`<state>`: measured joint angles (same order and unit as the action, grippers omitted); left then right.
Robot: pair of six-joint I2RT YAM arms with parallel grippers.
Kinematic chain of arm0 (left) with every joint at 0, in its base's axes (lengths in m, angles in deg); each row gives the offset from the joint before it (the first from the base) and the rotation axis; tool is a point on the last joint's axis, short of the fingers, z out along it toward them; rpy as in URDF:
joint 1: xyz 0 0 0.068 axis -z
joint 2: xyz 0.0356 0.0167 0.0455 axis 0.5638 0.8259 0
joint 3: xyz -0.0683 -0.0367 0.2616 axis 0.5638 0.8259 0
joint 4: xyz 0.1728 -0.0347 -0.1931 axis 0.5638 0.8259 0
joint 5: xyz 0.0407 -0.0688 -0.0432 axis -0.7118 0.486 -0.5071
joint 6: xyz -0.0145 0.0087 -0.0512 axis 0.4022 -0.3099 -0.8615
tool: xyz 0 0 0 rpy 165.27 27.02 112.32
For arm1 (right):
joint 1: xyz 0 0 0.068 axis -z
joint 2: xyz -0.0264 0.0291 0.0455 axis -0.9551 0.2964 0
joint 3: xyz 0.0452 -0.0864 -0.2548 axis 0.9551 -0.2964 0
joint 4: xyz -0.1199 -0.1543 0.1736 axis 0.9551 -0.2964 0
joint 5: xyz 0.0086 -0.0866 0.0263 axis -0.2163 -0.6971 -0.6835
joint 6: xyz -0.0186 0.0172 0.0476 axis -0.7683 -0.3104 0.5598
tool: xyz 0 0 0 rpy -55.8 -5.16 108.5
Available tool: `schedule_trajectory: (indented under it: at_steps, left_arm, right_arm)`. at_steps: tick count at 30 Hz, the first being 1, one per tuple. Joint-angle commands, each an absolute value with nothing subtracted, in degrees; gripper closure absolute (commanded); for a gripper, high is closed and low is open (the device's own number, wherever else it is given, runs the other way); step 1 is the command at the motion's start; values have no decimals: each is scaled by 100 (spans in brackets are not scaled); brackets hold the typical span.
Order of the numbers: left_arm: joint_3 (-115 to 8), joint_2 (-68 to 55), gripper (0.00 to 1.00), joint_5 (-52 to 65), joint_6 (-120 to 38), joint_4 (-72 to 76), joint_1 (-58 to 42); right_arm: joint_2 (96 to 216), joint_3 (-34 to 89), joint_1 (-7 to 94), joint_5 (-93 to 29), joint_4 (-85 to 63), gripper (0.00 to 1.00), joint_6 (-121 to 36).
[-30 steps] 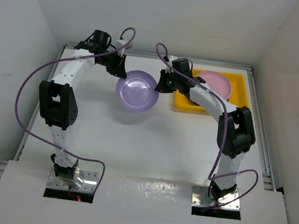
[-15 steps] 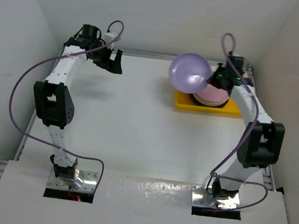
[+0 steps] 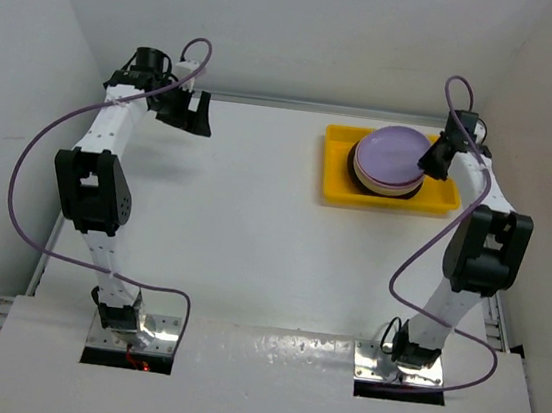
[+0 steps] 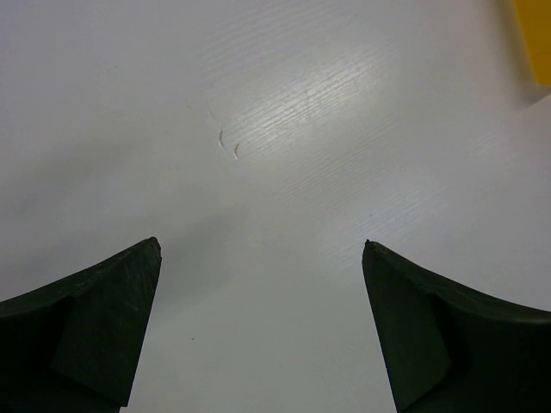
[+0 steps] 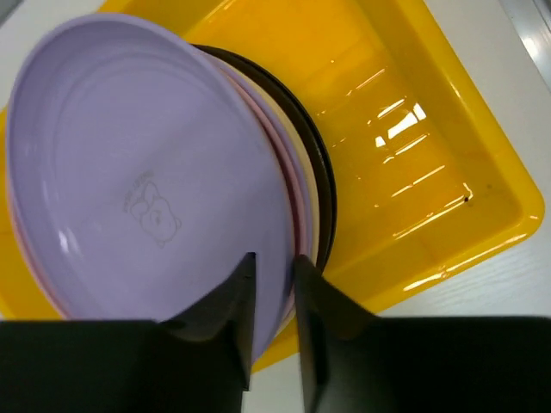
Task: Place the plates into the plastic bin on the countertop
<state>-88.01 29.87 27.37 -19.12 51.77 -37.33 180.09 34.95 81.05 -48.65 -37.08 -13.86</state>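
Note:
A stack of plates lies in the yellow plastic bin [image 3: 336, 179] [image 5: 448, 172] at the back right of the white countertop [image 3: 252, 234]. A lilac plate [image 3: 391, 152] [image 5: 129, 163] lies on top, with pink, cream and dark rims [image 5: 322, 176] showing below it. My right gripper [image 3: 433, 161] [image 5: 274, 258] straddles the lilac plate's near rim, jaws a little apart, one finger over the plate's inside and one outside the rim. My left gripper [image 3: 194, 116] [image 4: 261, 245] hangs wide open over bare countertop [image 4: 284, 129] at the back left, holding nothing.
White walls close in the back and both sides of the table. A corner of the yellow bin [image 4: 538, 39] shows at the top right of the left wrist view. The right end of the bin's floor is bare.
The right arm carried the lilac plate from mid-table to the bin and set it on the stack, then loosened its jaws. The left gripper let go, opened wide and drew back left.

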Motion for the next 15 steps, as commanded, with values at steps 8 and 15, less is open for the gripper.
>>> schedule_trajectory:
  at_steps: [8,15]
  left_arm:
    - [-8724,2913,0,2900,-1932,5140,-3810]
    - [-8671,2861,0,2900,-1879,5140,-3810]
  right_arm:
    - [18259,3954,8102,-5161,-3973,43,-1734]
    - [17697,3709,8111,-5196,-3929,32,-1972]
